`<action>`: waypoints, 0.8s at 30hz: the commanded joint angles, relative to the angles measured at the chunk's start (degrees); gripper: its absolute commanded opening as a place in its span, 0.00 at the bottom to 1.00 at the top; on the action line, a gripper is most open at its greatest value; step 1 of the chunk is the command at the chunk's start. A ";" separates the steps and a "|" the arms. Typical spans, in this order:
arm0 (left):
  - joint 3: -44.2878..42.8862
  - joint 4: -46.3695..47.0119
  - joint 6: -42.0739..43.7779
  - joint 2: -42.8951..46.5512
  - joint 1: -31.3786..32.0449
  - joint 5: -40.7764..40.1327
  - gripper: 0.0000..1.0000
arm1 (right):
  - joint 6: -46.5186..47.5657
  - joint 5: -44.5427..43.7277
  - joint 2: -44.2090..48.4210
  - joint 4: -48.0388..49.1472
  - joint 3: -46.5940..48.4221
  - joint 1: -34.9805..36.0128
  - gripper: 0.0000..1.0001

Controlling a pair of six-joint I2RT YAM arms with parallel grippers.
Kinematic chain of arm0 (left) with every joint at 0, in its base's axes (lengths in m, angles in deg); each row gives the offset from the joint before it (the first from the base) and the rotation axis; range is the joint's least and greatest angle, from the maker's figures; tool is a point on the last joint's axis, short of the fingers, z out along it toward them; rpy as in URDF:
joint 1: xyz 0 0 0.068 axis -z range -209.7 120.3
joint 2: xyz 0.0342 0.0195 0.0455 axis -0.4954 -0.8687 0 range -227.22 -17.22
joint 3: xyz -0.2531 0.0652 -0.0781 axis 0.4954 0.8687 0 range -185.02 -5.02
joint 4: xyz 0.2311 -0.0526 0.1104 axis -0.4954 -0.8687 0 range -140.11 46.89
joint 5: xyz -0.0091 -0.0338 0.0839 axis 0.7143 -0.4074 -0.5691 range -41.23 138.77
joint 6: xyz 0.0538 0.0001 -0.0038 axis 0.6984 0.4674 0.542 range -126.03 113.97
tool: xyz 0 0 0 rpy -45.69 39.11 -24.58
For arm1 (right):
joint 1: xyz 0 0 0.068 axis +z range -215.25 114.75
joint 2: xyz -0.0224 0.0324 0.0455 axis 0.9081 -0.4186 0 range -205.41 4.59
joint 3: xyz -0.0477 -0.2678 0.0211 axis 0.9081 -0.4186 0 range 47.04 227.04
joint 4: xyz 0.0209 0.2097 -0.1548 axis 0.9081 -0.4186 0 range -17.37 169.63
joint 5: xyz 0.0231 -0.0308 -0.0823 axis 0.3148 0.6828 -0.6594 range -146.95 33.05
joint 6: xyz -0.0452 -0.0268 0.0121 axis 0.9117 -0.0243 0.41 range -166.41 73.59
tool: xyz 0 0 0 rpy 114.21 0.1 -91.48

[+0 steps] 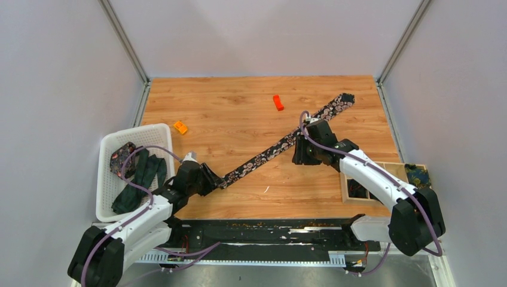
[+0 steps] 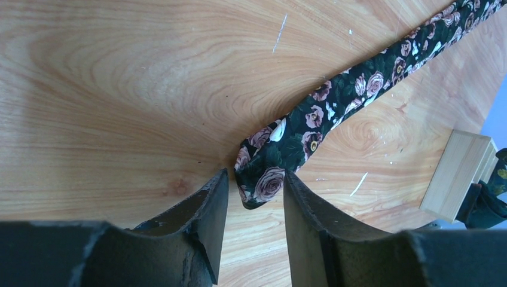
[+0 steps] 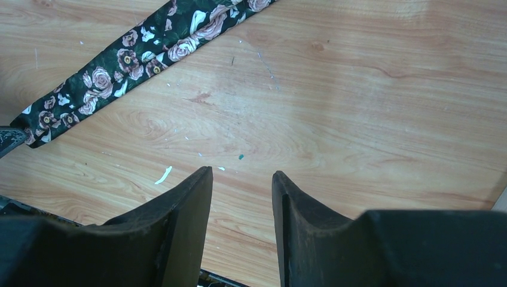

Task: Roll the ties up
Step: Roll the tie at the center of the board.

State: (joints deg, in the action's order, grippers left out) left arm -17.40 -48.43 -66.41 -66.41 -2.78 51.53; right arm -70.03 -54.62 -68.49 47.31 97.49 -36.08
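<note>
A black tie with pink-white flowers lies flat and diagonal on the wooden table, from near my left gripper up to the far right. My left gripper is open with its fingers on either side of the tie's narrow end, low at the table; the jaws stand apart and do not pinch it. My right gripper is open and empty, just on the near side of the tie's middle. Dark teal ties lie in the basket. A blue-yellow patterned tie lies at the wooden box.
A white basket stands at the left, with a small rolled floral bundle inside. A wooden compartment box stands at the right; it also shows in the left wrist view. Two orange blocks lie on the table.
</note>
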 commanded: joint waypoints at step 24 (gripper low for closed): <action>-3.43 -6.82 7.61 1.80 1.83 -2.57 0.00 | -2.46 5.57 -5.24 18.17 3.56 17.60 0.37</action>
State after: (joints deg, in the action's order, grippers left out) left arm -18.49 -49.88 -63.74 -67.41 -1.16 52.38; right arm -70.40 -51.01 -70.64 57.22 96.55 -22.29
